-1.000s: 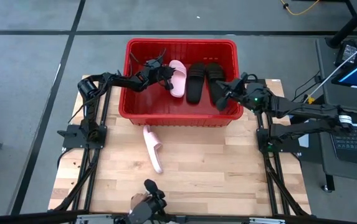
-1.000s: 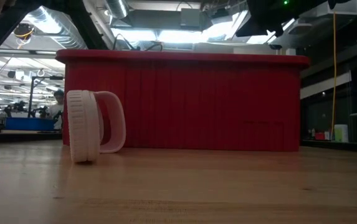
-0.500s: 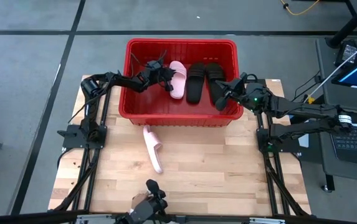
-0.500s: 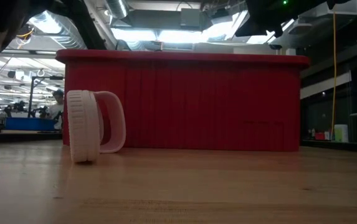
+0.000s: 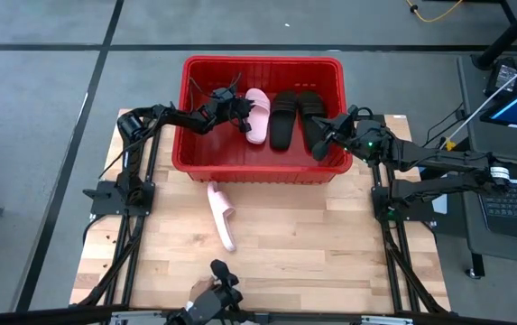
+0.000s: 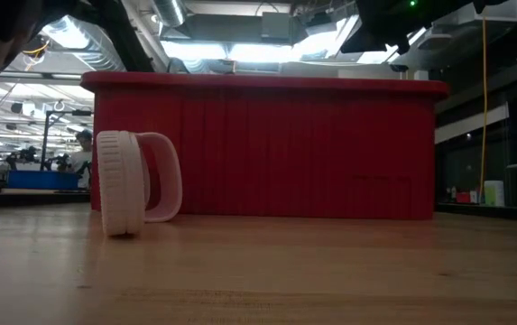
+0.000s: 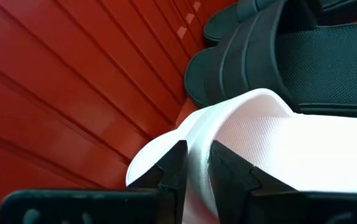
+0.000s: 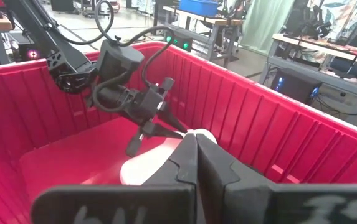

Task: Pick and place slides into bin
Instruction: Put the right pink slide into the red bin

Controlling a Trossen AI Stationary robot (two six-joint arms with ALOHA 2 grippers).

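Note:
The red bin [image 5: 263,65] stands at the table's far side, and also shows in the low view [image 6: 267,149]. Two black slides [image 5: 296,116] lie in it side by side. A pink slide [image 5: 257,113] is beside them, to their left. My left gripper [image 5: 242,117] reaches into the bin from the left and is opening at this pink slide [image 7: 271,143]. The second pink slide [image 5: 222,215] stands on its side edge on the table in front of the bin, and shows in the low view [image 6: 133,185]. My right gripper [image 5: 317,143] is shut and empty over the bin's right near corner. My left gripper has the pink slide's strap loosely between its two fingers [image 7: 173,163]. It comes slanting down from the table's left. Whether the slide rests on the bin floor I cannot tell.
The bin's left half [image 5: 206,144] has bare red floor. Bare wooden table [image 5: 330,244] lies in front of the bin. A dark camera mount [image 5: 217,298] stands at the table's near edge. A workshop with benches shows beyond the bin in the right wrist view.

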